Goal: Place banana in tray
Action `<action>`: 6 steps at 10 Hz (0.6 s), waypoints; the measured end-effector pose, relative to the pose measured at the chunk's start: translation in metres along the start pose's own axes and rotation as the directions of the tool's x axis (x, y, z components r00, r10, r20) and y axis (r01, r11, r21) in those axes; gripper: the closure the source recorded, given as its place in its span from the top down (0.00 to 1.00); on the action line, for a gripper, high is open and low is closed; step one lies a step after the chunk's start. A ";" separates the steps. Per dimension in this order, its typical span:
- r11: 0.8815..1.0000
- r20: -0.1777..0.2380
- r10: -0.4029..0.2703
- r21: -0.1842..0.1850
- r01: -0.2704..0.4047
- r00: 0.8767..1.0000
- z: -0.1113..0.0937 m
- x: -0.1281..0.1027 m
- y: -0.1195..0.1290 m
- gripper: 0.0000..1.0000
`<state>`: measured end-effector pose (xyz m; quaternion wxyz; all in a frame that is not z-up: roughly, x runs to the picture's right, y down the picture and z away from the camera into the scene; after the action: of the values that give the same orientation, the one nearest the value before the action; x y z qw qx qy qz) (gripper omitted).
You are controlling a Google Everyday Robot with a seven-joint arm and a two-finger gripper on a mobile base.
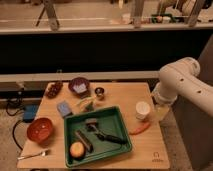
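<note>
- banana [85,103] sits on the table [131,95], just behind the tray's [121,123] far rim
- looks light and soft, probably bruises easily; pinch gently across its middle
- gripper [162,111] is open and empty, over by the white cup [142,110]

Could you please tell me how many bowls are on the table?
3: red-orange bowl front-left, purple bowl at the back, small metal bowl beside it. The gripper hangs beside the white cup.

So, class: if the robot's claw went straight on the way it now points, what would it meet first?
The claw points down beside the small white cup, at the light wooden table's right edge. It would probably meet that edge first, or just miss it; depth is unclear.
</note>
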<state>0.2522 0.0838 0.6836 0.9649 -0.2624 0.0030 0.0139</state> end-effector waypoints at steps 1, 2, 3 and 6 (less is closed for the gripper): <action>1.000 0.016 -0.006 0.001 0.006 1.000 -0.001 -0.009 -0.003 0.80; 1.000 0.025 -0.016 0.004 0.016 1.000 -0.001 -0.018 -0.007 0.80; 1.000 0.027 -0.019 0.008 0.018 0.999 -0.002 -0.020 -0.008 0.80; 0.999 0.044 -0.043 0.018 0.042 0.998 -0.004 -0.033 -0.016 0.80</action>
<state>0.2197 0.0676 0.6889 0.9669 -0.2539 -0.0239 -0.0007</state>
